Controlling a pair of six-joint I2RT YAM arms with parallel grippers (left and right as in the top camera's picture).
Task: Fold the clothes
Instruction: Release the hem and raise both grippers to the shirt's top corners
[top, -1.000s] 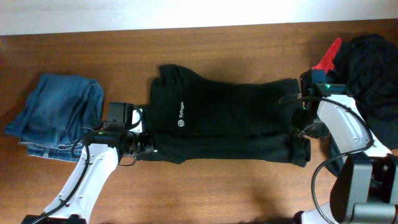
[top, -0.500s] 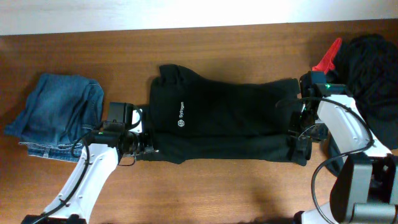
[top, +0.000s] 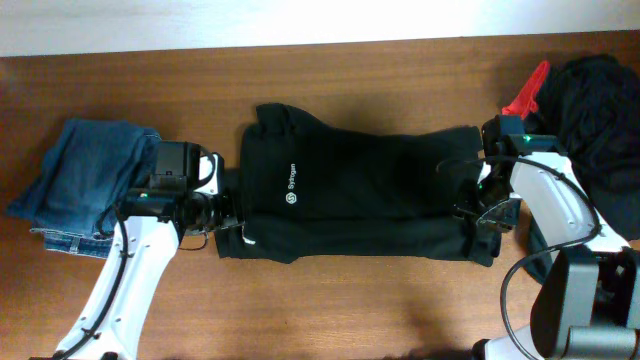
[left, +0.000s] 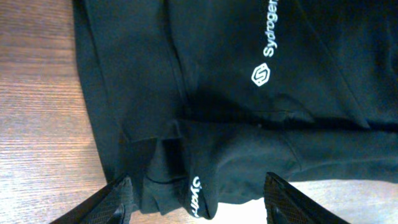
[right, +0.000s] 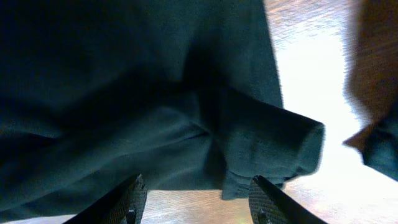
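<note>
Overhead, the black shirt (top: 360, 195) lies stretched lengthwise across the middle of the wooden worktop (top: 350, 310), with a long crease running close to its front edge. Its small white logo (top: 292, 199) and lettering face up near the left end.

The left tool (top: 228, 214) sits at the shirt's front left corner and the right tool (top: 480, 208) at its front right corner, each low over the cloth.

From the left wrist, the two dark fingers (left: 118, 200) stand wide apart. A bunched fold of the shirt bearing a bit of white lettering lies loose between them, and neither finger presses on it, so this tool is open and grips nothing.

From the right wrist, the fingers (right: 127, 199) are likewise spread. The folded corner of the shirt rests on the wood between them, unpinched, so that tool is open too.

Folded blue jeans (top: 90, 185) lie at the far left, apart from the shirt and just beside the left arm. A heap of dark cloth (top: 600, 100) fills the far right corner, with a red object (top: 527, 92) at its left edge, near the right arm.
</note>
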